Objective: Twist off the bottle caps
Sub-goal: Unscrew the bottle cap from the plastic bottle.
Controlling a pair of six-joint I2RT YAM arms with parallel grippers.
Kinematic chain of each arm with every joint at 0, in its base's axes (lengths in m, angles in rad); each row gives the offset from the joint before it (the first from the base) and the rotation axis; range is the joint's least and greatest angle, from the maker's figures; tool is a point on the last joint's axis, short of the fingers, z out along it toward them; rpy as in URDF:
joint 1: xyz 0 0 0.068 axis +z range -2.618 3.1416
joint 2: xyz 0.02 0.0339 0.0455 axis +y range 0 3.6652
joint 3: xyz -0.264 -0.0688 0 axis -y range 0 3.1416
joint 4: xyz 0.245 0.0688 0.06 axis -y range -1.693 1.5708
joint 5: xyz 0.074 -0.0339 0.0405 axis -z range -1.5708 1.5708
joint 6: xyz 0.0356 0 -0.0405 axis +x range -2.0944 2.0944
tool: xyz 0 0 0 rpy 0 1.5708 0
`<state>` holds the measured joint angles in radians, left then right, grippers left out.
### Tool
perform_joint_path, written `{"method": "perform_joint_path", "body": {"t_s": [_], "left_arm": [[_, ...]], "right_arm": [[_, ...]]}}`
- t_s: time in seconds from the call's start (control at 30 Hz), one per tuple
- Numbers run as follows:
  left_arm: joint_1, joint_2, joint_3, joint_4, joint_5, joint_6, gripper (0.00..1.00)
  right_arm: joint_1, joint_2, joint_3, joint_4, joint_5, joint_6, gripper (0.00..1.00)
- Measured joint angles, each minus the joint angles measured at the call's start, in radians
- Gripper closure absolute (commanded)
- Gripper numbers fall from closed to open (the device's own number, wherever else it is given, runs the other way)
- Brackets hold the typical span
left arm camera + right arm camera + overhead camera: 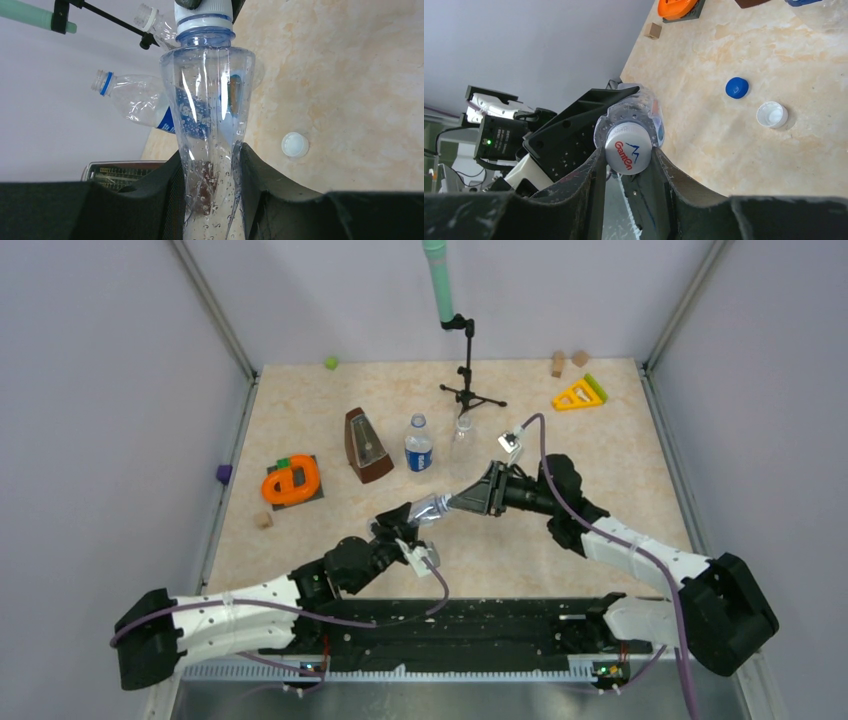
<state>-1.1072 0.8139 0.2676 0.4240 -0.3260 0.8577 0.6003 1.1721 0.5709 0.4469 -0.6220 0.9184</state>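
Above the middle of the bench (600,440), in the top view, the left fingers (398,518) hold a tinted bottle (432,506) sideways in the air, and the right fingers (487,490) meet its neck end. A labelled bottle (418,445) and a plain bottle (462,435) stand behind.

From the left wrist, the fingers are closed on the bottle's narrow waist, I judge to stop it from turning.

From the right wrist, the fingers are clamped on the printed cap (626,149), not yet off. A blue cap (737,87) and a loose white cap (772,114) lie on the bench.
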Motion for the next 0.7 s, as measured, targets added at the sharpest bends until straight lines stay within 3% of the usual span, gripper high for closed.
{"method": "perform_joint_path", "body": {"t_s": [0.1,0.3,0.53,0.7], "left_arm": [[0.0,-0.02,0.011,-0.051,0.014,-0.049,1.0],[0.016,-0.052,0.045,-0.16,0.084,-0.148,1.0],[0.215,-0.142,0.081,-0.275,0.457,-0.291,1.0],[0.298,-0.154,0.113,-0.323,0.657,-0.374,1.0]], "right_arm": [[0.0,0.0,0.002,-0.013,-0.008,-0.036,1.0],[0.0,-0.029,-0.002,-0.044,-0.017,-0.115,1.0],[0.006,-0.15,-0.05,-0.016,-0.029,-0.225,1.0],[0.007,-0.221,-0.1,-0.018,-0.042,-0.315,1.0]]}}
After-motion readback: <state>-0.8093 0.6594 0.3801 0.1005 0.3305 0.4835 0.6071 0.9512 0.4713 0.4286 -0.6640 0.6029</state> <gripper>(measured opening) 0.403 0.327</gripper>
